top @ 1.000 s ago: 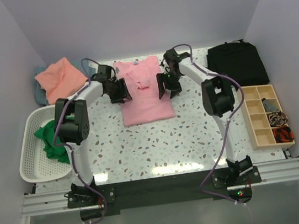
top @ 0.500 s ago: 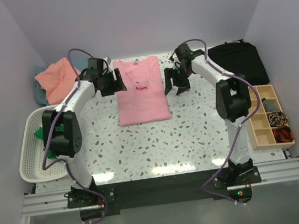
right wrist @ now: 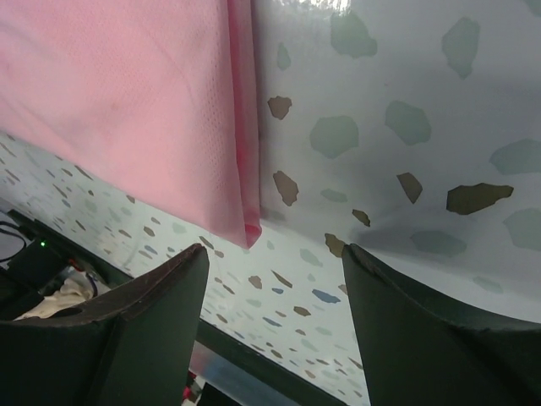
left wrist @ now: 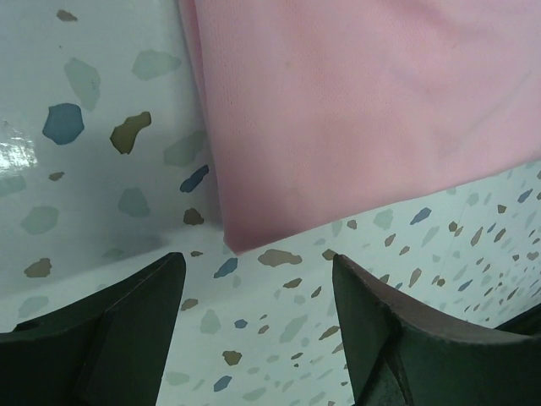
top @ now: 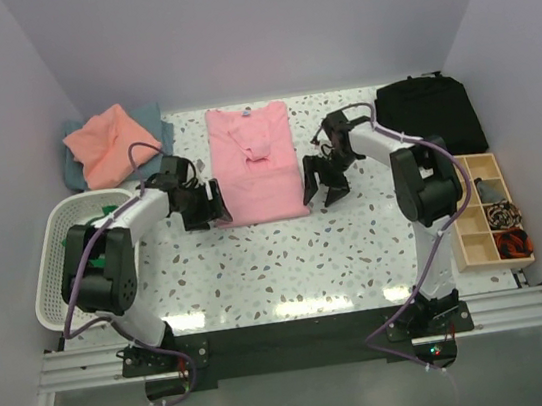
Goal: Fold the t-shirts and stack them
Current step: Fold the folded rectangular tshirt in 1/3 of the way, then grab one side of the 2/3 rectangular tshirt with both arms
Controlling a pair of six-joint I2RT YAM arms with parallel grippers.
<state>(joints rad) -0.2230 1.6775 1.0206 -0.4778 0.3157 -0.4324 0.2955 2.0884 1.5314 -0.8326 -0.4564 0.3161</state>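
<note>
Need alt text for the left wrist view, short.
A corner of a light pink shirt lies flat on a speckled table, filling the upper right of the view. The left tool is open, its two dark fingers spread at the bottom edge just short of that corner, holding nothing.

White arm links (top: 141, 210), black joints (top: 422, 188), purple cables (top: 133, 160); pincer fingers (left wrist: 423, 347) matte black, wedge-shaped

Folded t-shirt (top: 256, 170) at the middle of the worktop's (top: 288, 251) far edge; folded t-shirts (top: 111, 145) in the far-left corner, laundry basket (top: 52, 264) before them; bag (top: 430, 115) far-right, compartment tray (top: 484, 208) before it.
</note>
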